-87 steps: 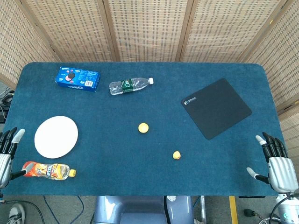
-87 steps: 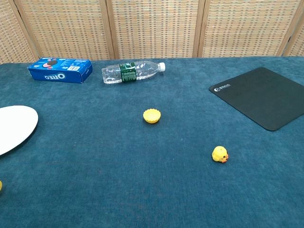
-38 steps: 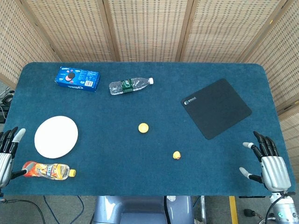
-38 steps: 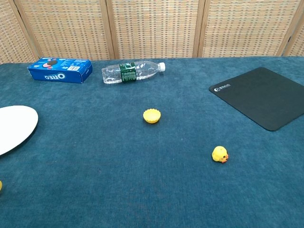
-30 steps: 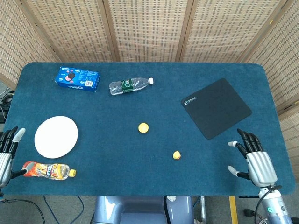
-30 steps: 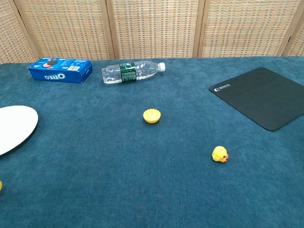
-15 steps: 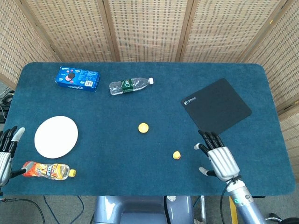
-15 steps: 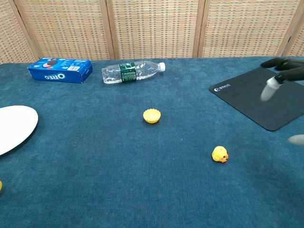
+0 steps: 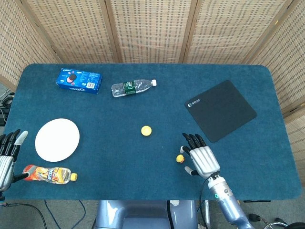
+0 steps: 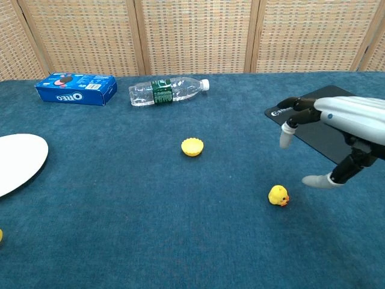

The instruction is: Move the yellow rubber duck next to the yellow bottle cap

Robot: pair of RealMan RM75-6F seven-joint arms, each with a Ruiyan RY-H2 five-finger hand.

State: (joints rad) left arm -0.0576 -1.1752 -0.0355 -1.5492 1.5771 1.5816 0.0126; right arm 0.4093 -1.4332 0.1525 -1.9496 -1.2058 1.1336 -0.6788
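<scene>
The yellow rubber duck sits upright on the blue table cloth, toward the near edge and right of centre; its orange beak faces right and a little toward the robot in the chest view. It is too small and rounded to tell a long axis. The yellow bottle cap lies open side up, well apart from the duck, farther back and to the left. The right hand hovers just beside the duck on its right, fingers spread apart and holding nothing; in the chest view its thumb tip points toward the duck without touching it. The left hand shows at the left table edge, fingers apart, beside an orange drink bottle lying on its side. A white plate sits near the left edge. At the back lie a blue Oreo box and a clear water bottle on its side, cap to the right. A black mouse pad lies on the right, behind the right hand.
</scene>
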